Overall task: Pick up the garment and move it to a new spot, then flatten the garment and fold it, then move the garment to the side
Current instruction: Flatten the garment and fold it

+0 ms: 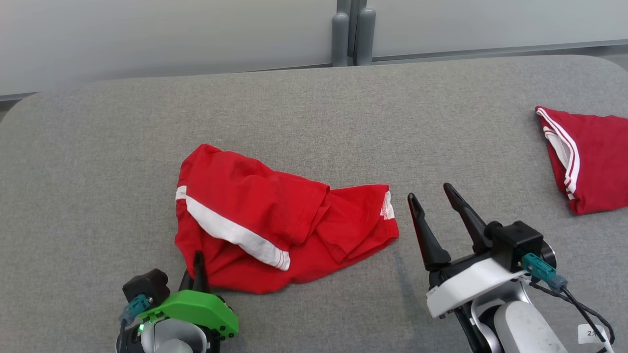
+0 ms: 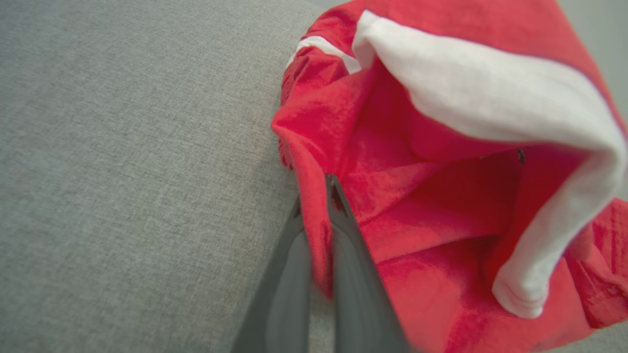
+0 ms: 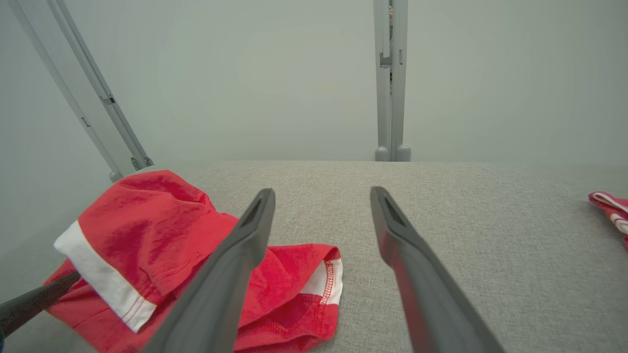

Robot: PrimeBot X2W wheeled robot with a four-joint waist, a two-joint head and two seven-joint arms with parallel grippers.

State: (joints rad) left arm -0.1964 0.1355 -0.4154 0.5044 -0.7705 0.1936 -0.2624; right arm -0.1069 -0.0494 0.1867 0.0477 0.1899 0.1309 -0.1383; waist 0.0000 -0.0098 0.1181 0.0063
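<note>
— Grey cloth covers the table [image 1: 314, 108], with a pale wall and a post [image 1: 353, 34] beyond its far edge. What's at the near edge, on the left?

— The left claw [image 1: 198, 262], under a green cover. It is clenched on the near left hem of the red garment [image 1: 255, 220]. Its wrist view shows a thin ridge of red cloth pinched between the dark fingers [image 2: 351, 255].

— Why take it there?

— My guess is that the hem is the closest loose edge, so a pinch there lets the arm lift the piece and carry it to a new spot. That looks like the opening step, because nothing is flattened or folded yet.

— And the garment itself?

— It lies crumpled on the table, left of the middle and nearer the near edge. A white band curls across the top.

— Further right?

— The right claw [image 1: 429, 192] is spread wide and grasps nothing. It sits just off the garment's right end without touching it, probably waiting to take that end for the spreading.

— Beyond that?

— A second red garment [image 1: 588, 157] with white stripes lies by the right edge, well apart. It looks neatly laid, so it is likely not the one being worked on.
</note>
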